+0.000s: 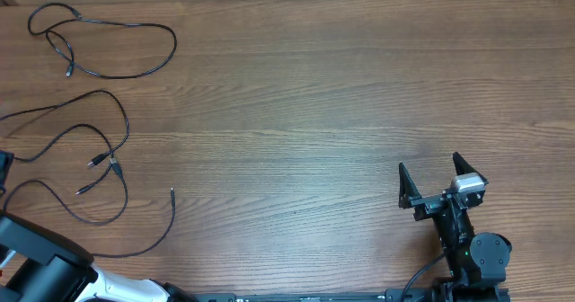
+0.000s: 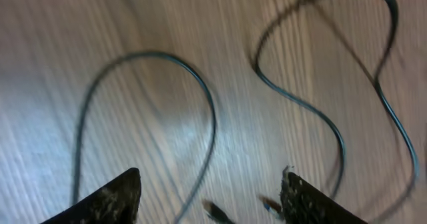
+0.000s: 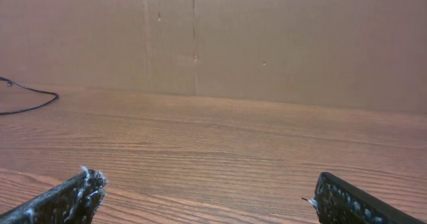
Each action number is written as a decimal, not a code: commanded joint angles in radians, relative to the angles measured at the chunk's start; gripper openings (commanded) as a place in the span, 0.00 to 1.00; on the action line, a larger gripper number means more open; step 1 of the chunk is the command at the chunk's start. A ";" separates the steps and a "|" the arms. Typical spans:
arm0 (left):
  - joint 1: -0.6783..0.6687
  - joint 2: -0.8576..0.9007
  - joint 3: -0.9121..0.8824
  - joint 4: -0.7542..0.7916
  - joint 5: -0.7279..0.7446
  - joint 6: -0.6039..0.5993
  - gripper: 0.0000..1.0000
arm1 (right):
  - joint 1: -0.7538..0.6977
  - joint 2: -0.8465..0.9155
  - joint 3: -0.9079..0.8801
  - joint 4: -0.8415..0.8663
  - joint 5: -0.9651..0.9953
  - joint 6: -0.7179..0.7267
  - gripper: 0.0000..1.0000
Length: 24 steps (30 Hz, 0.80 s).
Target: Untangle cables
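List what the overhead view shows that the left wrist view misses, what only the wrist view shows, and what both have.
Only overhead: the right gripper, open, above the table's near right. There is also a separate cable looped at the far left, and the left arm at the near left.
Only left wrist: the left gripper up close and blurred, its fingers wide apart with nothing between them.
Both: black cables looping on the wooden table, with small plugs at their ends.

Even, warm light; soft shadows.
Left wrist view motion-blurred, cables point(image 2: 212, 114) smeared; pale glare on table point(image 2: 175, 129); others sharp.
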 commanded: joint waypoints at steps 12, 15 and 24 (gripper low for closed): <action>-0.021 0.001 0.010 -0.142 0.069 0.031 0.82 | 0.003 -0.008 -0.010 0.005 0.007 -0.001 1.00; -0.056 0.001 -0.001 -0.143 0.078 0.032 0.82 | 0.003 -0.008 -0.010 0.005 0.007 -0.001 1.00; -0.196 0.003 -0.006 -0.142 0.076 0.031 0.89 | 0.003 -0.008 -0.010 0.005 0.007 -0.001 1.00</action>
